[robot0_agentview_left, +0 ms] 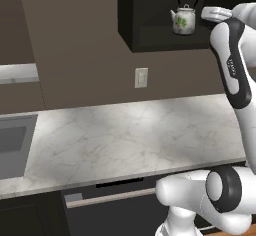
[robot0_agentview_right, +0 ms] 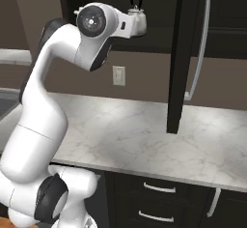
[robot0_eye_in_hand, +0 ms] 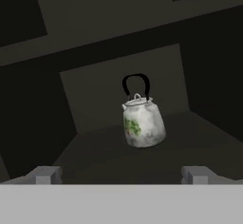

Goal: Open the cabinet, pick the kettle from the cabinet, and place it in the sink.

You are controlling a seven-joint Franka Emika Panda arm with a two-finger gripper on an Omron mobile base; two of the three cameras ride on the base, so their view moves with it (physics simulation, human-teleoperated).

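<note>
The black upper cabinet (robot0_agentview_left: 150, 30) stands open. Its door (robot0_agentview_right: 176, 53) is swung out edge-on over the counter, with the long silver handle (robot0_agentview_right: 200, 43) on its right face. The white kettle (robot0_eye_in_hand: 142, 121) with green leaves and a black arched handle stands upright on the cabinet floor (robot0_eye_in_hand: 114, 152). It also shows as the kettle (robot0_agentview_left: 184, 17) beside my arm and the kettle (robot0_agentview_right: 136, 10) just behind my wrist. My gripper (robot0_eye_in_hand: 121, 175) is open, level with the kettle and a short way in front of it, nothing between its fingertips (robot0_eye_in_hand: 45, 174). The grey sink (robot0_agentview_left: 12, 145) lies at the far left of the counter.
A white marble counter (robot0_agentview_left: 130, 130) runs below the cabinet, with a wall outlet (robot0_agentview_left: 141, 77) above it. Black base drawers (robot0_agentview_right: 159, 188) sit under the counter. The open door hangs over the counter to the right of my arm.
</note>
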